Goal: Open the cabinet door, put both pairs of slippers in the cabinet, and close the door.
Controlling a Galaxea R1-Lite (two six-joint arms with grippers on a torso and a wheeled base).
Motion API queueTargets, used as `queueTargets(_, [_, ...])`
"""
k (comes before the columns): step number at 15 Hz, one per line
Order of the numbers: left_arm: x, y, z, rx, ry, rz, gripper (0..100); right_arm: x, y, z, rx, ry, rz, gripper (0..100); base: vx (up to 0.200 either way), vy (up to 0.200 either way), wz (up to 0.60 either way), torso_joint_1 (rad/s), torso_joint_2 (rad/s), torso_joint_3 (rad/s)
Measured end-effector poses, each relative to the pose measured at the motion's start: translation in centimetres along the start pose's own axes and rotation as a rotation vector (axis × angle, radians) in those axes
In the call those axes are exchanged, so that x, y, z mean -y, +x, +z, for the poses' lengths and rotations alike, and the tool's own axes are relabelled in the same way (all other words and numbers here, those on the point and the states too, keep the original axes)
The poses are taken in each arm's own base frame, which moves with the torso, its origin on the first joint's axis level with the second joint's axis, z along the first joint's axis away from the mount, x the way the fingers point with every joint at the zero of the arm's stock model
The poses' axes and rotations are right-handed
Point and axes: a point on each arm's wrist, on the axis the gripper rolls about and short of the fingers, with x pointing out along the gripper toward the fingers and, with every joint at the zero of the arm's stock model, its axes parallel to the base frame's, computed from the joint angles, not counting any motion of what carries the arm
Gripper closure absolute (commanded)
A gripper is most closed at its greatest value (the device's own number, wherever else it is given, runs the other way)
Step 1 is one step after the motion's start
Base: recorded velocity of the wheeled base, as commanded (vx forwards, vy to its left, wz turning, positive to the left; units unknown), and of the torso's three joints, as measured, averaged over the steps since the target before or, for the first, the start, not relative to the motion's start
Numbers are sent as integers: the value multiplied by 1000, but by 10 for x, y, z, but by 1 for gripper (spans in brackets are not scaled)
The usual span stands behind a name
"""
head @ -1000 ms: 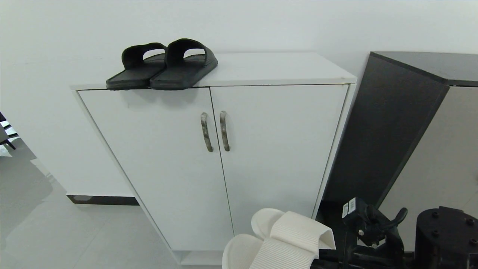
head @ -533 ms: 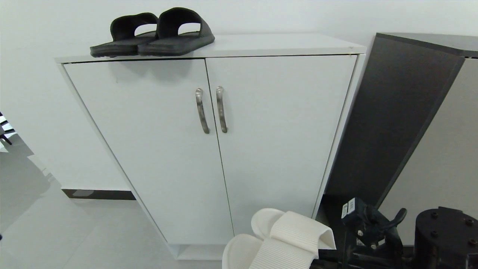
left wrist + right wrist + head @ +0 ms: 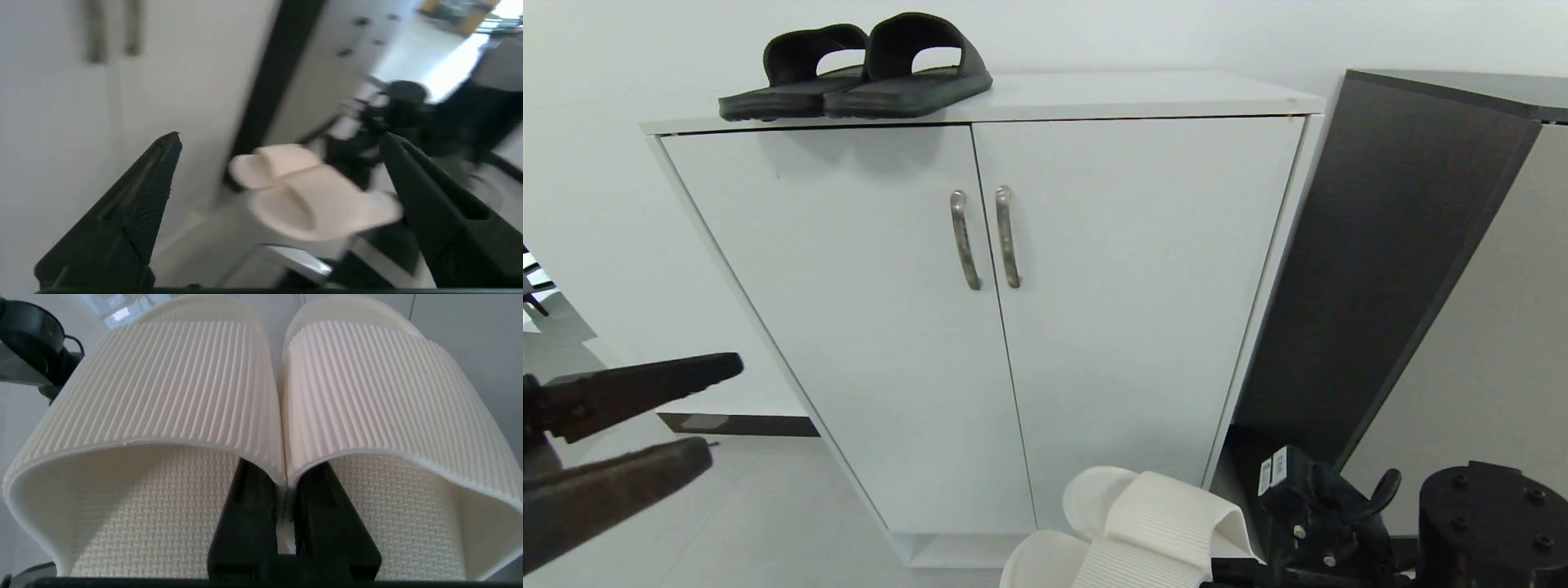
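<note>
Left gripper [image 3: 723, 406], wide open and empty, hangs low and left of the upright door handles [image 3: 965, 240]. Right gripper [image 3: 286, 514] grips the white slippers [image 3: 1152, 523].

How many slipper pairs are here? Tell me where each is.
2. The black pair sits on the cabinet top, left end; the white pair is clamped in the right tool, low before the cabinet. Shut doors hide the inside.
</note>
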Motion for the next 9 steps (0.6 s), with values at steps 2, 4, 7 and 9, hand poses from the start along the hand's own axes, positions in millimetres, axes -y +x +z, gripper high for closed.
queueTargets(2, [5,19,8,-32,-47,-154,0,0,0,0,-1,0,1,100,0,0,0,0,0,0])
queueTargets(4, [-3,44,16,-19,-49,-175,0,0,0,0,-2,0,1,100,0,0,0,0,0,0])
queueTargets(7, [-6,87,19,48,-49,-103,0,0,1,0,-1,0,0,100,0,0,0,0,0,0])
queueTargets(9, [-10,109,20,30,-103,-111,0,0,1,0,-4,1,-2,100,0,0,0,0,0,0])
